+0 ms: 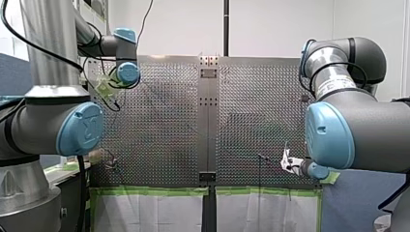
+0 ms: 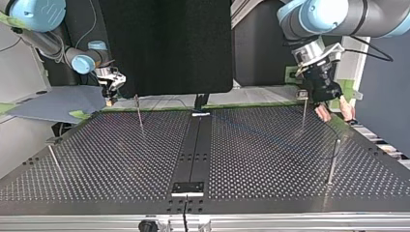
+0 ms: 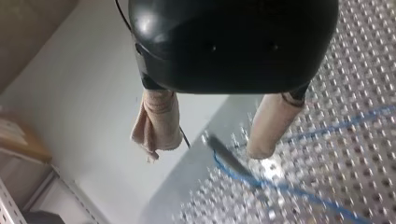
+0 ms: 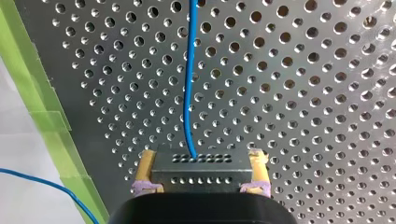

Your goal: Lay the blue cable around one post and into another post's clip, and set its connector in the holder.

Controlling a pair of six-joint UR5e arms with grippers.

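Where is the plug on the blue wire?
In the right wrist view, the plug is clamped in my right gripper, over the holey table near the green tape.

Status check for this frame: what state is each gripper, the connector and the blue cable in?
left gripper: open, holding nothing.
right gripper: shut on the connector.
connector: clamped between yellow pads, not in a holder.
blue cable: attached to the connector, trailing over the perforated table.

My left arm [image 1: 58, 121] and my right arm [image 1: 358, 125] are grey with light-blue joint caps. My left end effector [image 3: 205, 151] is black with 2 beige-wrapped fingers [image 3: 159, 116]; my right end effector [image 4: 201, 158] has yellow pads [image 4: 145, 170].
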